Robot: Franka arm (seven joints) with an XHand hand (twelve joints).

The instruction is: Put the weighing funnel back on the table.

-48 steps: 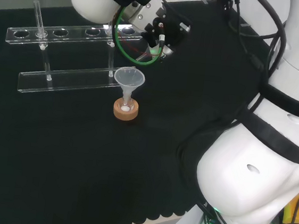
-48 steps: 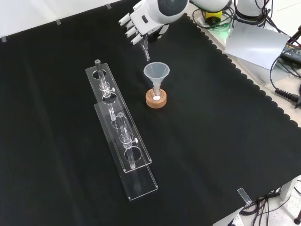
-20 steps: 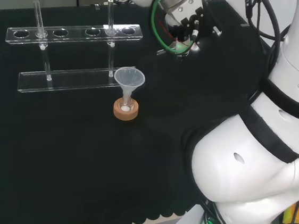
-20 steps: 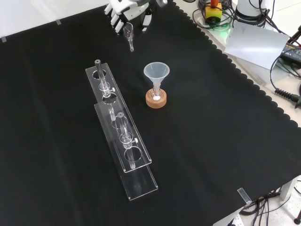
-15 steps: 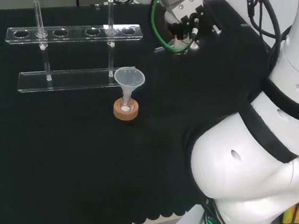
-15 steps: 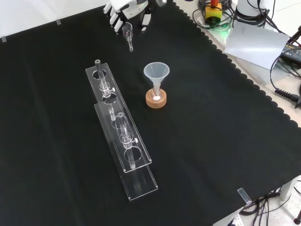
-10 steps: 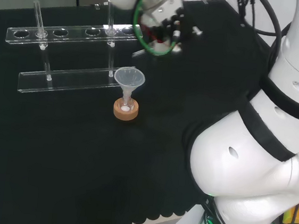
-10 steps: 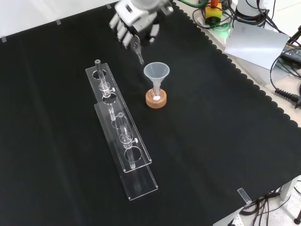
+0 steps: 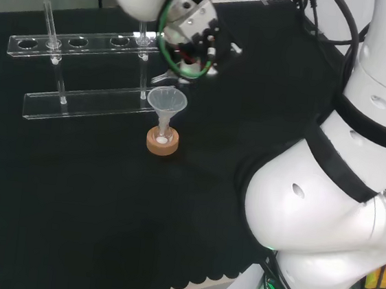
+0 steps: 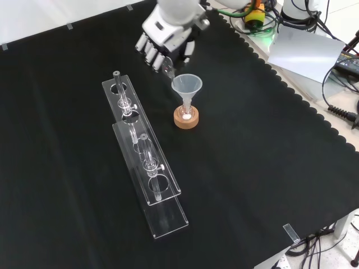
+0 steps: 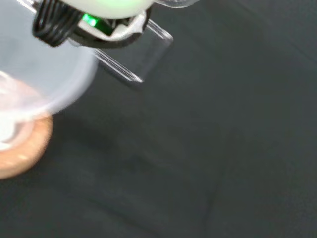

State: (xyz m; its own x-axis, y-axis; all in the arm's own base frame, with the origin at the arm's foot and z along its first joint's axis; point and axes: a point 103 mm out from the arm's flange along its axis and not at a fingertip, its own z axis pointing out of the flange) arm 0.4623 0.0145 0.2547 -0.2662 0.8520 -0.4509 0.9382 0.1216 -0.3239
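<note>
The black-clothed surface (image 10: 269, 168) takes up most of the front view, with the white arm (image 9: 337, 222) large at the right of the head view. A long clear test tube rack (image 10: 147, 168) runs from the centre of the front view towards the lower middle, with thin glass tubes standing in it. In the head view it lies across the upper left.

The hand (image 10: 162, 33) comes in at the top centre of the front view, off the cloth, just above and left of the funnel (image 10: 186, 85). Its fingers (image 10: 148, 51) are curled, pinching the weighing funnel (image 10: 168, 66). This small clear piece hangs in the air below them, its stem pointing down close beside the funnel's rim. I cannot tell whether the two touch.

In the head view the weighing funnel (image 9: 165, 78) sits just above the funnel's mouth, under the hand (image 9: 194, 34).

The funnel stands upright, its stem in a small flask (image 10: 186, 111) on a cork ring (image 10: 185, 119).
</note>
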